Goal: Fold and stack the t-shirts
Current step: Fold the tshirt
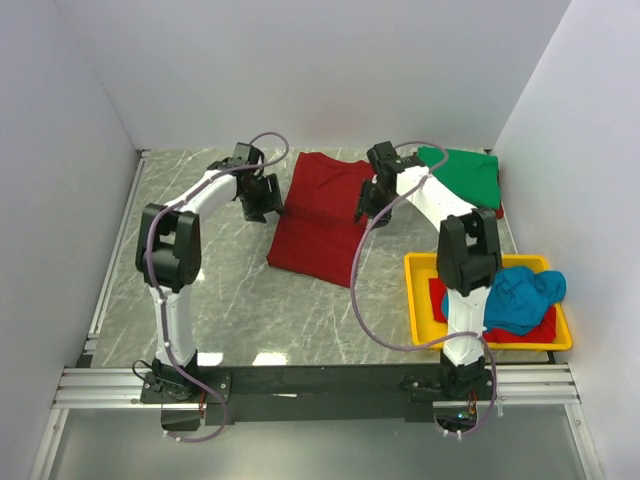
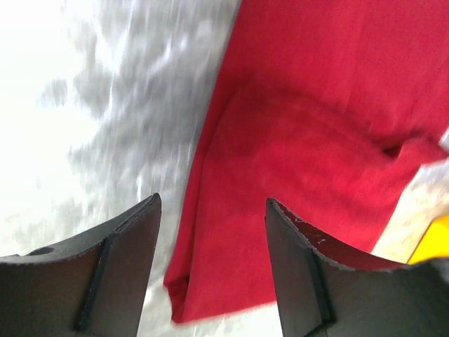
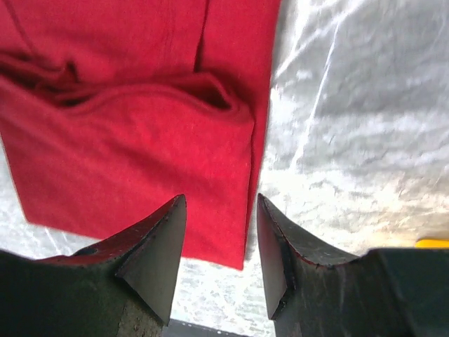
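A dark red t-shirt (image 1: 318,220) lies folded in the middle of the marble table. My left gripper (image 1: 262,198) hovers at its left edge, jaws open and empty. In the left wrist view the red t-shirt (image 2: 302,140) lies beyond the left gripper (image 2: 212,203). My right gripper (image 1: 368,205) stands at the shirt's right edge, also open. In the right wrist view the right gripper (image 3: 221,200) holds nothing above the red t-shirt's (image 3: 126,140) folded edge. A green t-shirt (image 1: 465,175) lies folded at the back right. A teal blue t-shirt (image 1: 520,298) sits crumpled in the tray.
The yellow tray (image 1: 420,262) stands at the front right, beside the right arm's base, with another red cloth (image 1: 438,298) under the teal one. White walls enclose the table on three sides. Bare marble shows at the left (image 1: 120,290).
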